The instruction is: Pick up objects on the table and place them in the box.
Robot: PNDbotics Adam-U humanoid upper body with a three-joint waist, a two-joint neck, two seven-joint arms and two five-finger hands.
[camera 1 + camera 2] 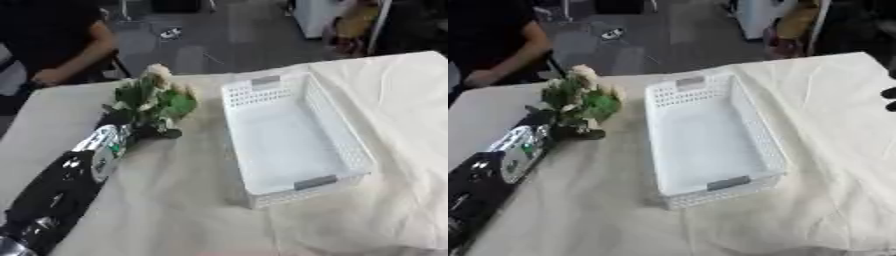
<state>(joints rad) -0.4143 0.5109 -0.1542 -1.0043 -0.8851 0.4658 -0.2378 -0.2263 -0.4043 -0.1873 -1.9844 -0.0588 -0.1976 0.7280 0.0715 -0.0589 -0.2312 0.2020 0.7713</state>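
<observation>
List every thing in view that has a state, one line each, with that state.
white box: upright on the cloth, nothing inside.
flower bunch: at the left robot hand, left of the box, not in it.
left robot hand: at the bunch's base, partly in view, hold unclear.
right robot hand: only a dark tip at the right edge.
cloth: spread, wrinkled.

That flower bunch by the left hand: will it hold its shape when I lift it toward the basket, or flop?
The flower bunch looks like thin leaves and soft blooms, so it is probably light, and its top may sway or droop. The left hand is mostly hidden beneath the leaves, so the hold is unclear. The white basket is open-topped, so the bunch should drop in easily.
</observation>
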